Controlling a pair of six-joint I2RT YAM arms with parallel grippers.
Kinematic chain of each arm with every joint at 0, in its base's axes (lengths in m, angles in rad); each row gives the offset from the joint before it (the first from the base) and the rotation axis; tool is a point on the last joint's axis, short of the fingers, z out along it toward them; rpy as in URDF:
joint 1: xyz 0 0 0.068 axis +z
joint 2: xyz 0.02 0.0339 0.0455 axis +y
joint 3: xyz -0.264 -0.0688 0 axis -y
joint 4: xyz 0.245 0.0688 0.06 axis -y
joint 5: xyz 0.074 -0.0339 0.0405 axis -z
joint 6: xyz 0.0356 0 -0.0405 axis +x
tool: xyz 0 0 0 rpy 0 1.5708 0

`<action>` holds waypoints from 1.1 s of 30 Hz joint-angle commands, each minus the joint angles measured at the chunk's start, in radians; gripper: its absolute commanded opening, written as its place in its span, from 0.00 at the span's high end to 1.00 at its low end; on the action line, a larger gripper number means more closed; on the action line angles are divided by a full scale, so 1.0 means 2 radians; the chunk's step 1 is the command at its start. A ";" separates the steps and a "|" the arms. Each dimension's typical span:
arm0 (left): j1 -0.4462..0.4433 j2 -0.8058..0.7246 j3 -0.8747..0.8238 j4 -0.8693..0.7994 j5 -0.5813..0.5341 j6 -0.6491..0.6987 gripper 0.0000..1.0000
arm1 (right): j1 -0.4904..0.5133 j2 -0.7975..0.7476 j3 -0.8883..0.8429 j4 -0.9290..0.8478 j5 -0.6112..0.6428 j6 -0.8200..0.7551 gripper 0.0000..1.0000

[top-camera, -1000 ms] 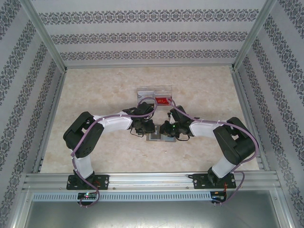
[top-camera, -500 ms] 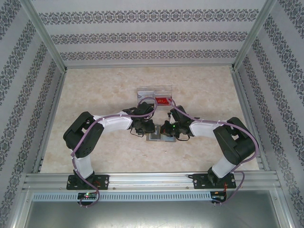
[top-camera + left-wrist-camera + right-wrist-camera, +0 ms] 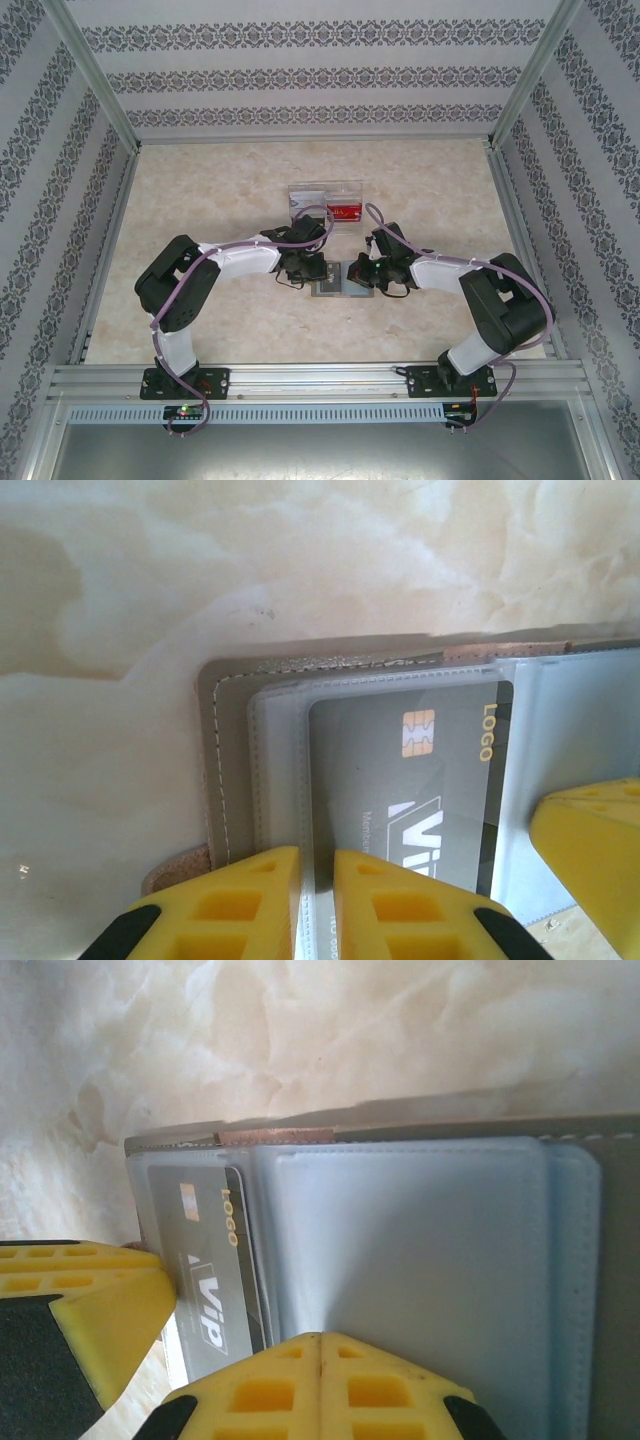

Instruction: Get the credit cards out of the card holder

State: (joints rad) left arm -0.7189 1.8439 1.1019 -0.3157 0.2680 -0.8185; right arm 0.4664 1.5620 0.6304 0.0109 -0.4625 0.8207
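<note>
The grey card holder [image 3: 335, 284] lies open on the table between both grippers. In the left wrist view a grey credit card [image 3: 410, 780] marked LOGO and VIP sits in its clear sleeve. My left gripper [image 3: 317, 855] is shut on that sleeve's near edge, where the card's left edge also lies. The holder's stitched grey cover [image 3: 215, 740] shows to the left. My right gripper [image 3: 320, 1338] is shut, fingertips together with nothing between them, resting on the pale blue pocket [image 3: 410, 1250]. The grey card [image 3: 205, 1270] lies to its left. A reddish card [image 3: 345, 211] rests in the clear box.
A clear plastic box [image 3: 322, 194] stands just behind the holder on the marble-patterned table [image 3: 200, 190]. Patterned walls and metal rails close in the table on three sides. Each wrist view catches the other gripper's yellow finger [image 3: 590, 850] at its edge.
My right gripper has closed fully and its arm has shifted a little to the right. The left arm and the holder have stayed put.
</note>
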 commanded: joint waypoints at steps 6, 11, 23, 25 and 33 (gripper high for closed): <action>-0.003 0.003 0.014 -0.033 -0.011 0.012 0.82 | -0.004 -0.020 -0.007 0.002 -0.011 -0.012 0.98; -0.003 -0.015 0.025 -0.042 -0.009 0.014 0.81 | 0.002 -0.025 0.006 -0.004 -0.012 -0.018 0.94; -0.003 -0.018 0.014 -0.034 -0.002 0.007 0.87 | 0.024 -0.002 0.027 0.000 -0.014 -0.019 0.87; -0.004 -0.014 0.011 -0.031 -0.001 0.006 0.87 | 0.026 0.004 0.030 0.000 -0.015 -0.019 0.85; -0.004 -0.007 0.002 -0.033 -0.007 0.005 0.87 | 0.026 0.011 0.028 -0.005 -0.007 -0.020 0.82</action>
State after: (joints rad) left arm -0.7189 1.8206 1.1210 -0.3595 0.2642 -0.8116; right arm 0.5087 1.5791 0.6727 0.0078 -0.4801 0.8032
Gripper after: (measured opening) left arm 0.127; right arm 0.179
